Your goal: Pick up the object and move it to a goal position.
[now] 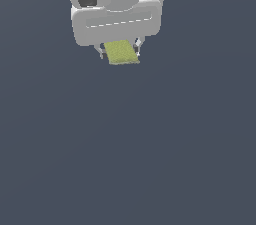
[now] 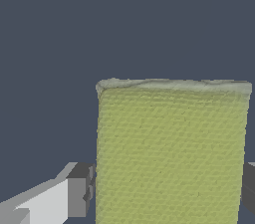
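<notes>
The object is a small flat yellow-green speckled block [image 1: 120, 52], seen near the top of the exterior view just below the white gripper body. My gripper [image 1: 119, 53] has one finger on each side of it, and the fingers look closed against its edges. In the wrist view the block [image 2: 172, 153] fills much of the picture. One grey fingertip pad [image 2: 79, 193] touches one side of it and the other pad [image 2: 249, 188] touches the opposite side. No goal marker shows in either view.
A plain dark grey-blue surface [image 1: 130, 159] fills the rest of both views. No other objects show.
</notes>
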Robot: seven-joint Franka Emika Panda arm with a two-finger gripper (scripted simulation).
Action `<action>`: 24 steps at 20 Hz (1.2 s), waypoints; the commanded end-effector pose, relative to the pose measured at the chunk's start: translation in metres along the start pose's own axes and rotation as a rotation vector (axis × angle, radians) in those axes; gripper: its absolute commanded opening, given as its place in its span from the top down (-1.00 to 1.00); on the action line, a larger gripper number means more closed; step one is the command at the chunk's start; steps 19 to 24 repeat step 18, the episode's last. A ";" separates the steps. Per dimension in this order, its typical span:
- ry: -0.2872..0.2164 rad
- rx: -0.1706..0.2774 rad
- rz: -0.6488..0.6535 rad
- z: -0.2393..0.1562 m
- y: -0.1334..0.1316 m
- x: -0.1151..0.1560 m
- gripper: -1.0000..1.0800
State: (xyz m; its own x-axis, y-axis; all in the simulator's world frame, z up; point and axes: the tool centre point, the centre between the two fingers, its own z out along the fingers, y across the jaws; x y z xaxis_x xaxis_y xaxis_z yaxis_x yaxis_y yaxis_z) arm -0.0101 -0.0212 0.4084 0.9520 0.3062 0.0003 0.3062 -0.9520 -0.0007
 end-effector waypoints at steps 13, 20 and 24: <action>0.000 -0.001 0.000 -0.059 0.013 0.008 1.00; 0.000 -0.001 0.000 -0.061 0.013 0.009 1.00; 0.000 -0.001 0.000 -0.061 0.013 0.009 1.00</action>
